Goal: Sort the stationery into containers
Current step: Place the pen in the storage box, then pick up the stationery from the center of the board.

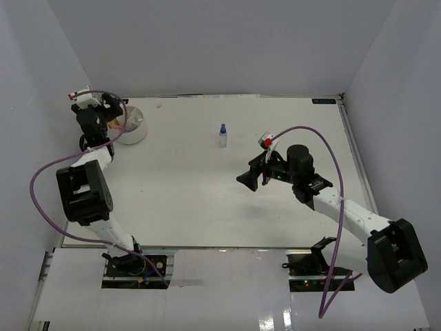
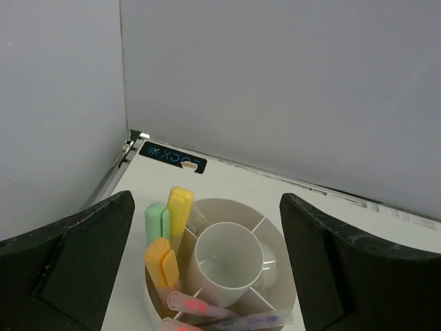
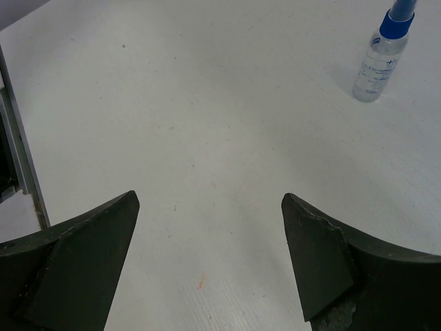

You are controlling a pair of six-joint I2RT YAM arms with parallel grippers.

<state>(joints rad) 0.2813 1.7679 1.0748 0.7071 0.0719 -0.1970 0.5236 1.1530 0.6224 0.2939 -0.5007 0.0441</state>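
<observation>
The left wrist and top external views look into the white tub (image 2: 275, 231): yellow marker (image 2: 180, 207), green marker (image 2: 155, 221) and orange marker (image 2: 162, 262) stand in its left compartments, directly below the left end effector (image 2: 207, 200), which is spread and empty. The blue-capped bottle (image 3: 382, 58) stands upright on the worktop (image 3: 207, 103), apart from and ahead of the right end effector (image 3: 210, 200), also spread and empty.

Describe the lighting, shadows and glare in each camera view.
Top external: even, soft light, with glare on the glossy strip at the bottom edge. Left wrist: the tub is evenly lit, the dark fingers show little detail. Right wrist: the bottle casts a faint soft shadow on the table.
</observation>
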